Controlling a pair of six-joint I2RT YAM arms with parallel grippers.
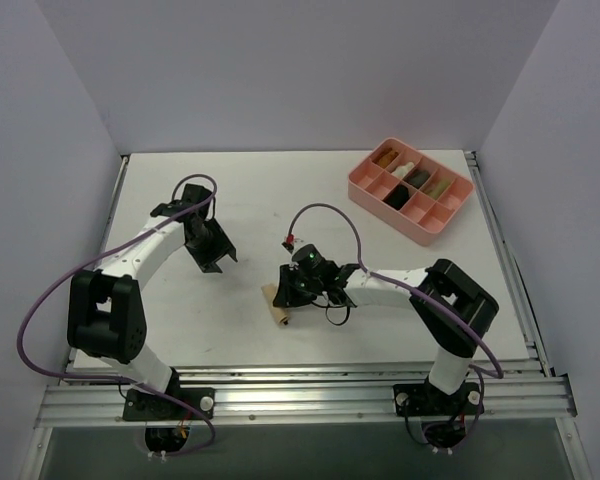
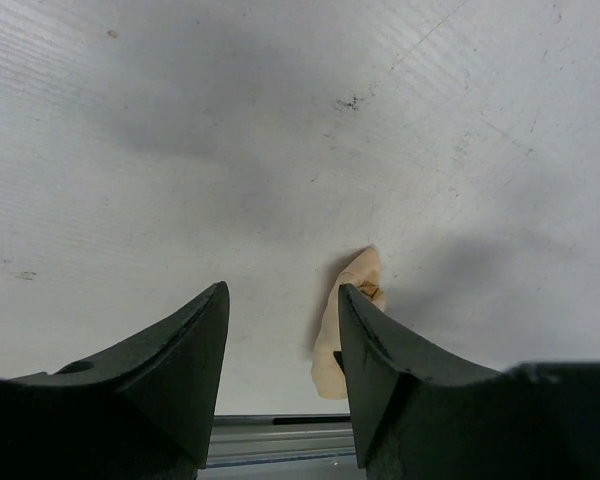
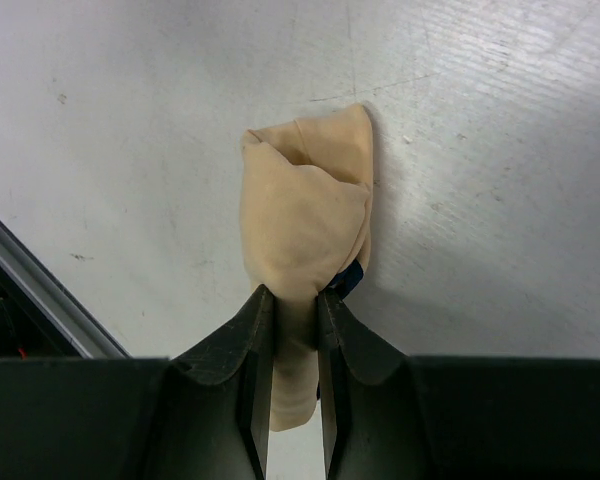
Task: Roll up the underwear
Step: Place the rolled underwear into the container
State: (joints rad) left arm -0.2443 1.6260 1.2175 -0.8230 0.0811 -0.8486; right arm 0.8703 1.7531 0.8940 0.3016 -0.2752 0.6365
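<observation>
The underwear (image 3: pixel 305 230) is a small tan roll on the white table, with a bit of dark trim at its right side. My right gripper (image 3: pixel 291 300) is shut on its near end, both fingers pinching the cloth. From above, the underwear (image 1: pixel 276 305) shows just left of the right gripper (image 1: pixel 292 290), near the table's front. My left gripper (image 2: pixel 283 300) is open and holds nothing. It hovers apart from the cloth, and the underwear (image 2: pixel 348 310) shows partly behind its right finger. In the top view the left gripper (image 1: pixel 212 255) stands left of the roll.
A pink divided tray (image 1: pixel 435 222) holding dark and cream rolled cloths stands at the back right. The table's metal front rail (image 1: pixel 300 385) runs close below the roll. A cable (image 1: pixel 330 215) loops above the right arm.
</observation>
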